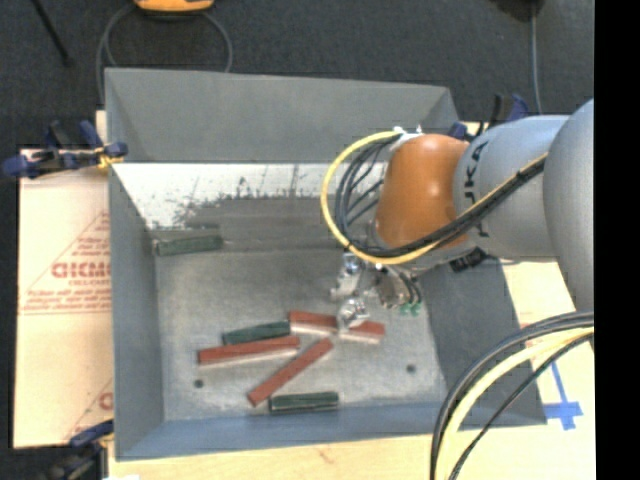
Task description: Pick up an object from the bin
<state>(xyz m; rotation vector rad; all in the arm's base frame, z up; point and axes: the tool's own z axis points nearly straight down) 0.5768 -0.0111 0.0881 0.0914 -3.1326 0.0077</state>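
My gripper [352, 313] hangs low in the right middle of the bin, its tips down at the right end of a short red-brown bar [335, 326]. Whether that bar sits between the fingers I cannot make out. Just left of it lies a dark green bar [256, 334], with a longer red-brown bar [247, 353] beneath that. A third red-brown bar [291, 371] runs diagonally toward the front.
Another dark green bar [303, 402] lies by the front wall and one more [188, 245] rests at the back left of the bin floor. The arm's orange cover and looping cables hang over the bin's right side.
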